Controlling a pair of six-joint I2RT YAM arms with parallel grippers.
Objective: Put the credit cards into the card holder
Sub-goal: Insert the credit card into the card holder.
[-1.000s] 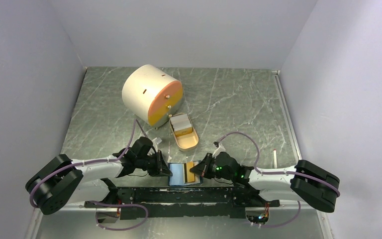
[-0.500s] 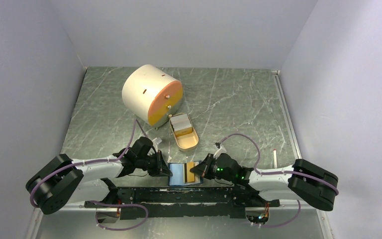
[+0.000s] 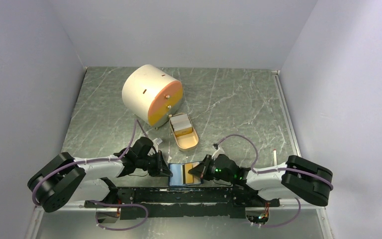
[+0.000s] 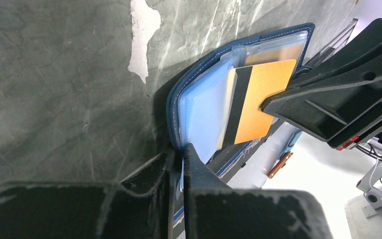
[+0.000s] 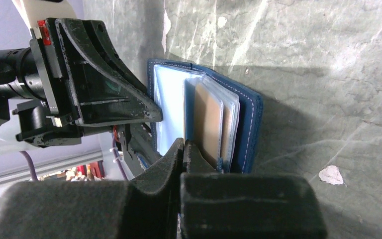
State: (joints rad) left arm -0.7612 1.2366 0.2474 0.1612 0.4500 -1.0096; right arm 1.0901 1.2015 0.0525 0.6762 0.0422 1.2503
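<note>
So the holder (image 4: pixel 201 107) lies open at the table's (image 3: pixel 229 99) near edge; left gripper (image 4: pixel 179 152) pinches its left edge, right gripper (image 5: pixel 184 145) pinches a gold card (image 4: pixel 258 102) lying over its right half.

The right gripper (image 5: pixel 183 145) fills the right wrist view's 6 o'clock edge and is cut off there. Its closed tips cover part of the card holder (image 5: pixel 243 124), so whether a card sits between them cannot be told. In the left wrist view the left gripper (image 4: pixel 179 154) is cropped at 6 o'clock, and the orange card (image 4: pixel 258 104) disappears at 3 o'clock behind the other arm's fingers. Overhead, the credit cards (image 3: pixel 180 123) in the tan dish (image 3: pixel 189 142) are too small to count, and a white sliver (image 3: pixel 274 157) at 3 o'clock is too small to identify.
</note>
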